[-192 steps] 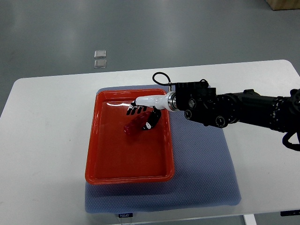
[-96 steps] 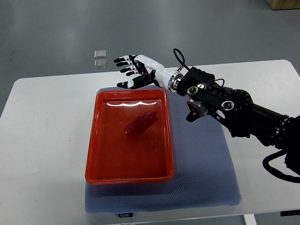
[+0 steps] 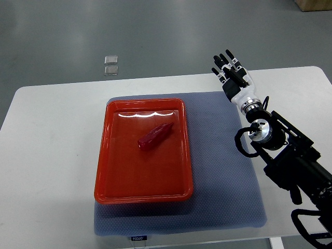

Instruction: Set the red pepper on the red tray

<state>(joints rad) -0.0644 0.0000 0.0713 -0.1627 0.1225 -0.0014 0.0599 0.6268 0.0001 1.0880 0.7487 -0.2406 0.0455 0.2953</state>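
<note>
The red pepper [image 3: 154,136] lies loose inside the red tray [image 3: 142,193], in its upper middle part, tilted with its tip toward the upper right. My right hand [image 3: 232,75] is over the right side of the table, well to the right of the tray. Its fingers are spread, point away from me and hold nothing. The right arm [image 3: 288,161] runs down to the lower right corner. The left arm is not in view.
The tray rests on a blue-grey mat [image 3: 223,176] on a white table [image 3: 52,155]. Two small clear packets [image 3: 110,64] lie on the grey floor beyond the table's far edge.
My right hand let go of the pepper in the tray, lifted away past the tray's far edge, then swung right to the table's right side. The pepper has stayed where it was.
</note>
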